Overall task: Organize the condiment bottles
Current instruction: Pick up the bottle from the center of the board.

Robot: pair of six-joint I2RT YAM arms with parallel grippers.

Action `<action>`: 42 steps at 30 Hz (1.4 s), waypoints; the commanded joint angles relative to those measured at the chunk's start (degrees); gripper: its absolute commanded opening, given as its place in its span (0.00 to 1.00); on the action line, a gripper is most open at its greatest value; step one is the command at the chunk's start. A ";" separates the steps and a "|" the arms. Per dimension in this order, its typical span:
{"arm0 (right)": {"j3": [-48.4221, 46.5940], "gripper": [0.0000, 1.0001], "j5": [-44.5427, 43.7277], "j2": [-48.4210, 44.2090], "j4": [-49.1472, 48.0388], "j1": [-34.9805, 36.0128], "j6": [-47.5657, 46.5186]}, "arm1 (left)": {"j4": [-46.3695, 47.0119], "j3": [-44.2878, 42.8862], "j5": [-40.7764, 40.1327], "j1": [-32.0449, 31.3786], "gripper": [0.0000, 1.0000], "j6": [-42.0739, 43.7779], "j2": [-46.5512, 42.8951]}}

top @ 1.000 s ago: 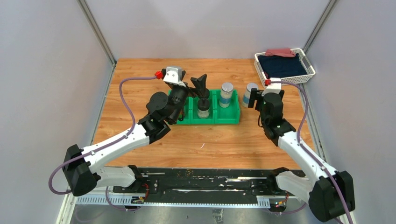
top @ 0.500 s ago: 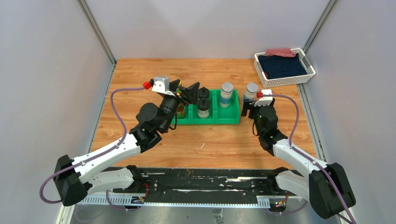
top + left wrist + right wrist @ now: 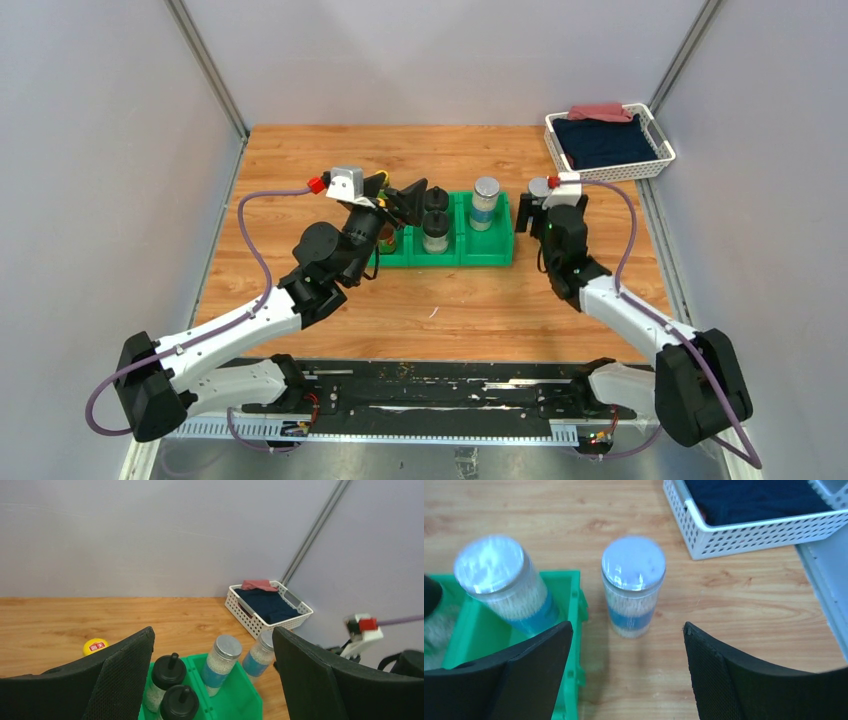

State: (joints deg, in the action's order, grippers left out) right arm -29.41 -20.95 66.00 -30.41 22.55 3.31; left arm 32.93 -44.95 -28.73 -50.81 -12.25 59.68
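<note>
The green bin [image 3: 495,252] sits mid-table. Two clear bottles with black knob lids [image 3: 436,198] [image 3: 435,232] stand in its middle compartment, and one silver-lidded shaker [image 3: 486,200] [image 3: 499,580] in the right one. Another shaker [image 3: 633,585] [image 3: 540,187] stands on the wood just right of the bin. My right gripper [image 3: 627,626] [image 3: 535,212] hovers open just in front of it, nothing between the fingers. My left gripper [image 3: 211,632] [image 3: 398,195] is open and empty above the bin's left end. A yellow cap [image 3: 95,646] shows beside its left finger.
A white basket [image 3: 657,150] [image 3: 749,527] holding dark and red cloth sits at the table's far right corner. Grey walls close in on the left, back and right of the wooden table [image 3: 450,310].
The left arm drew back and left from over the bin, then stayed still. The right arm swung left and forward toward the shaker on the table. Both grippers stayed open.
</note>
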 commanded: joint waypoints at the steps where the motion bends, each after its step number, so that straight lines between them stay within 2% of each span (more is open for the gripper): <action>1: -17.94 0.85 -8.69 0.56 22.90 0.96 7.86 | 1.72 -0.27 -1.69 0.09 0.90 -0.52 -0.65; 4: -36.15 0.85 -10.54 5.96 46.07 1.01 13.27 | 0.62 -1.47 -2.44 0.09 0.90 -1.02 -1.19; 6: -45.64 0.84 -9.96 9.87 55.73 0.99 15.62 | -0.69 -2.30 -2.70 0.09 0.90 -1.34 -1.52; 10: -60.61 0.84 -9.47 18.42 68.59 0.56 17.75 | -2.94 -3.71 -3.24 0.09 0.90 -1.70 -1.34; 14: -71.01 0.84 -5.91 26.46 79.47 -0.62 19.28 | -5.48 -5.01 -4.27 0.09 0.90 -2.18 -1.14; 22: -74.03 0.83 7.40 30.73 85.53 -6.27 21.90 | -9.25 -5.57 -4.35 0.09 0.91 -3.21 -1.67; 29: -74.15 0.83 13.54 32.86 86.83 -9.44 21.42 | -9.98 -4.65 -3.50 0.09 0.90 -5.02 -2.98; 42: -75.53 0.86 14.91 38.05 87.45 -11.21 22.47 | -10.43 -3.75 -1.96 0.01 0.88 -6.82 -4.56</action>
State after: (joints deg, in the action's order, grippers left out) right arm -102.72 -6.61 103.09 54.61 12.88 25.06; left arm 22.94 -49.45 -30.81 -50.81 -17.96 55.96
